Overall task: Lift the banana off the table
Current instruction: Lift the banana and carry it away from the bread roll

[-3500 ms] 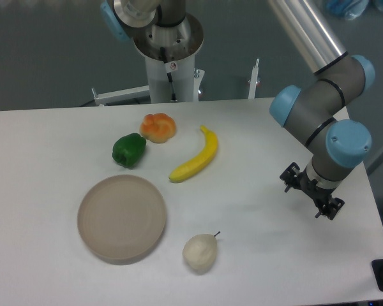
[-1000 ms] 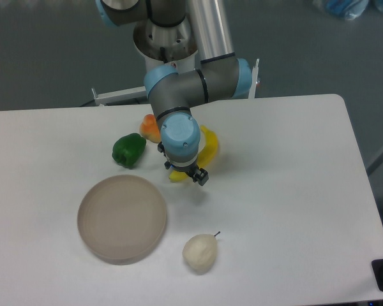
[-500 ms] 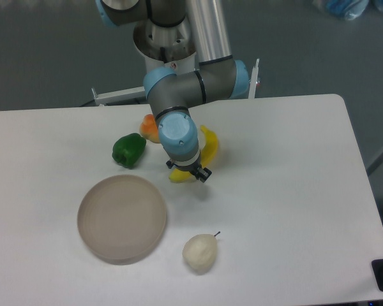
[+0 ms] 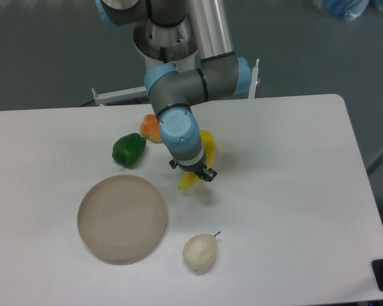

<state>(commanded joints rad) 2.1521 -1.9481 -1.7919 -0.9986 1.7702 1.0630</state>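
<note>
The yellow banana [image 4: 210, 149] is mostly covered by my arm's wrist; its upper part shows to the right of the wrist and its lower end pokes out below it. My gripper [image 4: 193, 171] points down at the banana's middle and looks shut on the banana. The lower end seems raised slightly off the white table [image 4: 293, 191], with a faint shadow beneath it.
A green pepper [image 4: 128, 150] and a round orange fruit [image 4: 149, 130] lie just left of the arm. A beige plate [image 4: 84, 211] sits at the front left, and a pale pear [image 4: 199, 252] lies at the front. The robot's base stands behind the table.
The arm swung in from the right side of the table and came down over the banana. In the last half second the banana's lower end shifted right and turned steeper with the gripper.
</note>
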